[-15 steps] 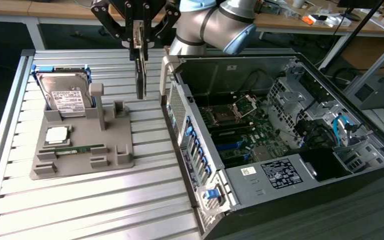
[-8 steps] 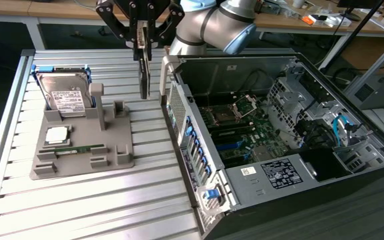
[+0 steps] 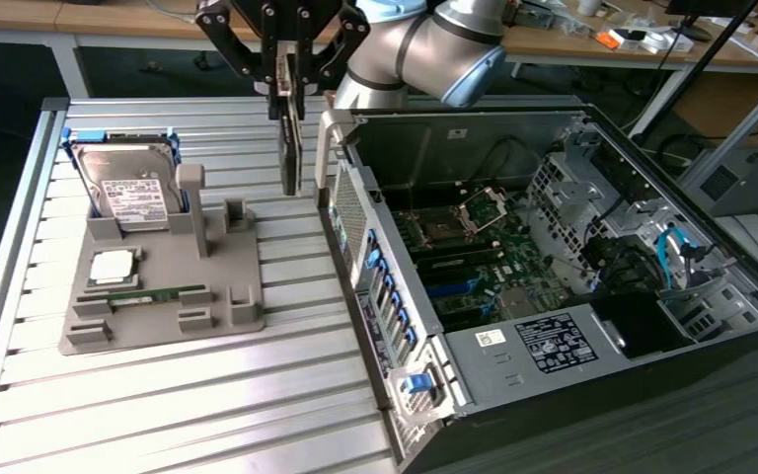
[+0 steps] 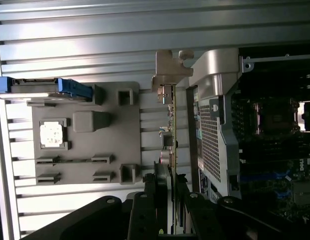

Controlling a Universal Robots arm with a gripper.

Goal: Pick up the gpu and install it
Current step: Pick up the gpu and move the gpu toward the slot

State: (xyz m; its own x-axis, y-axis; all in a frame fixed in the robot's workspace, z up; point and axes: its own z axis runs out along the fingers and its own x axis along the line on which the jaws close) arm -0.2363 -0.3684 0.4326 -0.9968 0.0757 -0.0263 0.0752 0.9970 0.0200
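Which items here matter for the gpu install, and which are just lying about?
In the job:
- gpu, held edge-on in the air by the gripper
- open computer case beside it

Lying about:
- hard drive
- RAM stick
- processor chip
- the grey holder they all sit on

The gpu (image 3: 291, 148) was dark, almost black, with a thin green board edge and a pale silver bracket, and the gripper (image 3: 288, 89) was black. The table (image 3: 155, 415) was silver, ribbed in long parallel slats, and the holder (image 3: 241, 314) was plain grey. The hard drive (image 3: 129, 193) was silver with a white label, while the computer case (image 3: 347, 212) was grey and black with blue clips (image 3: 382, 286).
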